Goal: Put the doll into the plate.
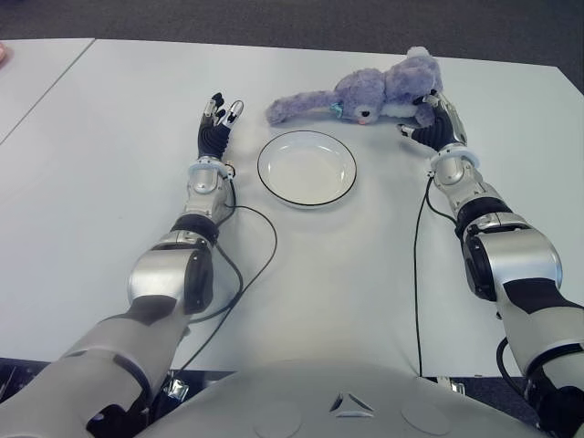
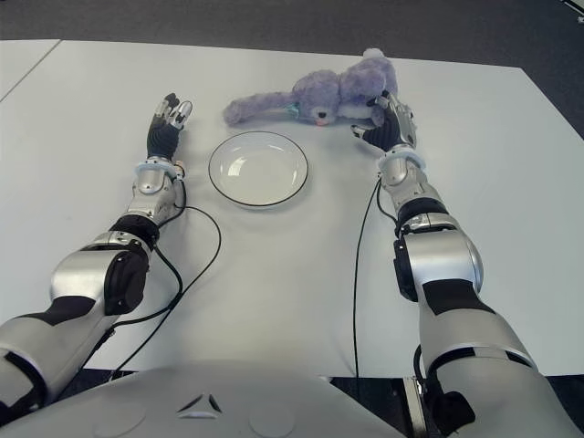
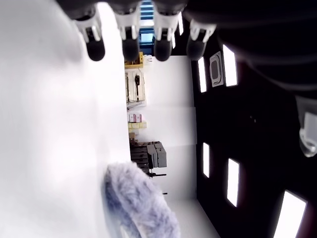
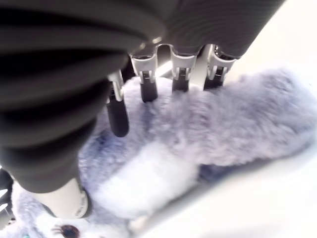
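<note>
Right hand (image 1: 431, 121) on the doll (image 1: 379, 92), fingers draped over its body, not yet clenched; close fully around the torso before lifting toward plate (image 1: 307, 168). Left hand (image 1: 217, 123) released, left of plate

fluffy plush doll (image 1: 383, 91), glossy plate (image 1: 307, 168)

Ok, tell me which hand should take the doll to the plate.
Right. The right hand is already at the doll, its fingers pressed into the fur. The left hand is on the plate's other side, open and holding nothing.
</note>
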`<state>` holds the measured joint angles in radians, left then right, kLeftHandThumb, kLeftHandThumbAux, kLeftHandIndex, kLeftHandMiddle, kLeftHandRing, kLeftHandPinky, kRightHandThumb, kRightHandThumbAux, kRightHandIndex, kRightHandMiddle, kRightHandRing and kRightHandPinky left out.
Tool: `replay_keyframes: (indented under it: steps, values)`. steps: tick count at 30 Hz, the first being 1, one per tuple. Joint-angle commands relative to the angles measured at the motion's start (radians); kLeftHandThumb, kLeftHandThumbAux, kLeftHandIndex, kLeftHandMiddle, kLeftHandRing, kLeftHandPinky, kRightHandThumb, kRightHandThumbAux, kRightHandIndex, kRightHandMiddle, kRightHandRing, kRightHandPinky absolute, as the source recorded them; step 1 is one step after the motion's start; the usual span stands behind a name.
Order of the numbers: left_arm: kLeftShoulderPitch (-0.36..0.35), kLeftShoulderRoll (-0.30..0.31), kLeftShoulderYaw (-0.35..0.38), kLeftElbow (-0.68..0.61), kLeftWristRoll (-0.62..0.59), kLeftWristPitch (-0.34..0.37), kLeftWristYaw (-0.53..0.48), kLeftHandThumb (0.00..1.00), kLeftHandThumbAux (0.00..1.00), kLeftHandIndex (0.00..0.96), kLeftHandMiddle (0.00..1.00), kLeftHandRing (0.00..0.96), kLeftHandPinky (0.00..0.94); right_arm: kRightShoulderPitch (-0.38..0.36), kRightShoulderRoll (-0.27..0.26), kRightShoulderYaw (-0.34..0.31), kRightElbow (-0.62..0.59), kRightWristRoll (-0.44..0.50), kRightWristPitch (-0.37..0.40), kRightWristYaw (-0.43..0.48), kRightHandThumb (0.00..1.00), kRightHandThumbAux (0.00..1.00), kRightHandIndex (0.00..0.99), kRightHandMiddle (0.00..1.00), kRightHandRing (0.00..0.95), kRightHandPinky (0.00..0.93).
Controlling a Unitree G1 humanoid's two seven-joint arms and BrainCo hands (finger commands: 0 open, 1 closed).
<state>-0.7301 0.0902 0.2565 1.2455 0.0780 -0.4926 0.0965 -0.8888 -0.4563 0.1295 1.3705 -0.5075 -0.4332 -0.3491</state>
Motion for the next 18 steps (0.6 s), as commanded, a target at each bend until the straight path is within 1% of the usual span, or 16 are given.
replay_keyframes:
  steps: [1, 8, 12, 15, 18]
  values:
    - [0.218, -0.041, 0.004, 0.12, -0.003, 0.116, -0.017, 0.0, 0.416, 0.0, 0.011, 0.008, 0.01, 0.092, 0.007, -0.019, 0.016, 0.02, 0.007, 0.037, 0.308, 0.725, 0.227, 0.0, 0.0, 0.027]
    - [0.223, -0.038, 0.005, 0.119, -0.004, 0.108, -0.022, 0.0, 0.415, 0.0, 0.005, 0.007, 0.014, 0.105, 0.023, -0.024, 0.014, 0.02, 0.015, 0.04, 0.342, 0.745, 0.24, 0.0, 0.0, 0.04]
    - [0.224, -0.039, 0.004, 0.119, -0.003, 0.106, -0.023, 0.0, 0.414, 0.0, 0.002, 0.007, 0.016, 0.109, 0.036, -0.019, 0.012, 0.011, 0.012, 0.033, 0.369, 0.758, 0.249, 0.0, 0.0, 0.067]
    - [0.224, -0.039, 0.001, 0.119, 0.0, 0.102, -0.021, 0.0, 0.414, 0.0, 0.002, 0.007, 0.016, 0.119, 0.047, -0.009, 0.011, 0.005, 0.004, 0.046, 0.373, 0.756, 0.239, 0.0, 0.0, 0.084]
    - [0.223, -0.041, 0.0, 0.118, 0.002, 0.098, -0.019, 0.0, 0.412, 0.0, 0.002, 0.007, 0.021, 0.133, 0.059, 0.003, 0.01, -0.002, -0.006, 0.063, 0.356, 0.737, 0.21, 0.0, 0.0, 0.089]
